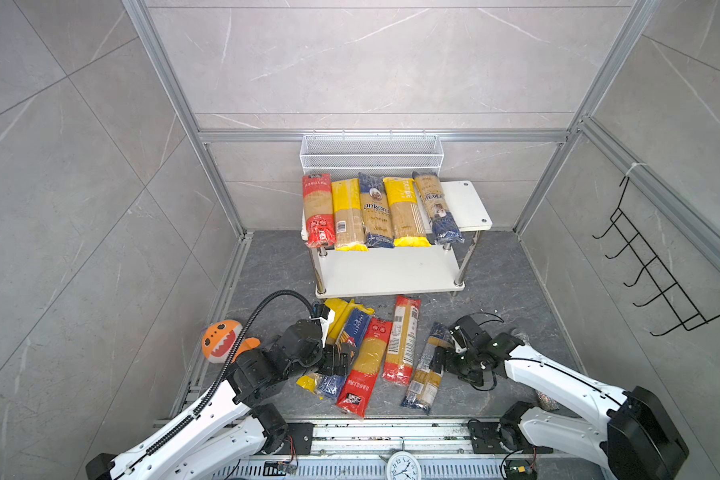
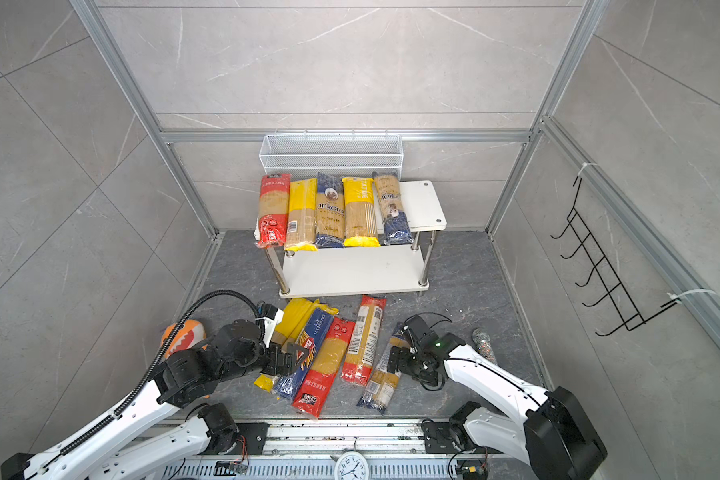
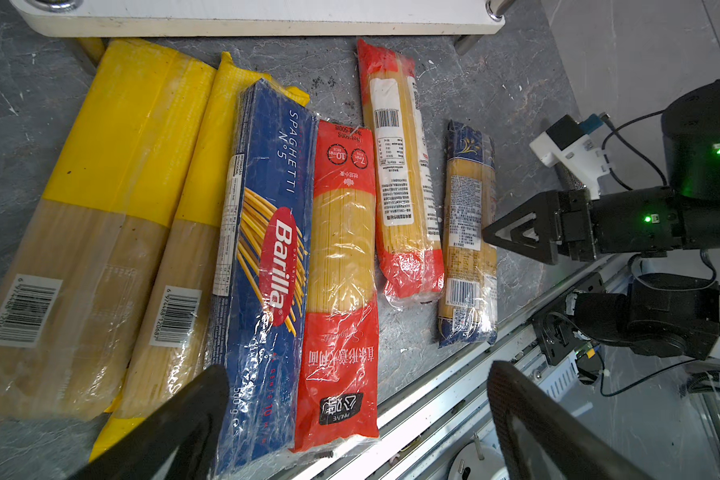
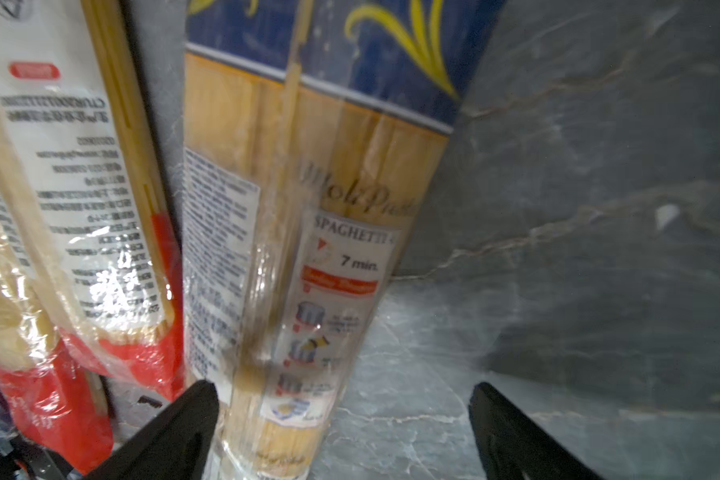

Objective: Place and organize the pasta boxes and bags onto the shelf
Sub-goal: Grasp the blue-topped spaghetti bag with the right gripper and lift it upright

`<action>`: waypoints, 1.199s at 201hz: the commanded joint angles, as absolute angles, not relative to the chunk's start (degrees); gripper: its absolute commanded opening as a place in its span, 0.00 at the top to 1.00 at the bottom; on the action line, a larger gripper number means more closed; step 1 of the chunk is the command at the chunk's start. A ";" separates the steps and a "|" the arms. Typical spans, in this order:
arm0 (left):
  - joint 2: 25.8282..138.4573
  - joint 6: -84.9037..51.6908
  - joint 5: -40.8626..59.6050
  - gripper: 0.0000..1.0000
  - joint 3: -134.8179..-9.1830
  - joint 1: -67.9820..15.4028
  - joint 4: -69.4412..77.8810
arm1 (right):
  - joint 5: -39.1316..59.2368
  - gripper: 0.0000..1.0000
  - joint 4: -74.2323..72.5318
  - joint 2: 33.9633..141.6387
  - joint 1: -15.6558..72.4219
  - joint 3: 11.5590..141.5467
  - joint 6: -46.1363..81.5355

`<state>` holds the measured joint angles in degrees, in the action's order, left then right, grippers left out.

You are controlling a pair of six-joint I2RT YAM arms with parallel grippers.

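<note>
I see dark marbled floor, grey tile walls — left gripper released over blue box, right gripper released over blue-ended packet, neither holding.

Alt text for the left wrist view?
Six spaghetti packets lie side by side on a marbled floor: two yellow bags, a blue Barilla box, two red bags, a navy bag. The open left gripper hovers over them; the right gripper is beside the navy bag.

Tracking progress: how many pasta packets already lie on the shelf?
5, side by side on the top board, left to right: red packet, yellow packet, blue packet, second yellow packet, second blue packet. None visible on lower board.
</note>
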<state>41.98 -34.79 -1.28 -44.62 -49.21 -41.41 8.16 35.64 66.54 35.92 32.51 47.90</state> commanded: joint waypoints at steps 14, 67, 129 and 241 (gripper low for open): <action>41.87 -31.93 -2.27 0.00 -45.94 -49.21 -41.10 | 4.16 0.02 31.46 71.86 41.09 35.03 53.57; 38.23 -31.69 -3.07 0.00 -45.62 -49.20 -43.59 | 2.04 0.02 29.23 79.34 47.14 38.88 58.29; 33.28 -32.28 -3.74 0.00 -44.78 -49.16 -46.82 | -3.07 0.03 33.00 87.58 53.53 40.61 65.64; 29.09 -32.96 -4.27 0.00 -46.03 -49.13 -49.51 | -1.96 0.93 30.29 84.50 54.21 34.75 66.93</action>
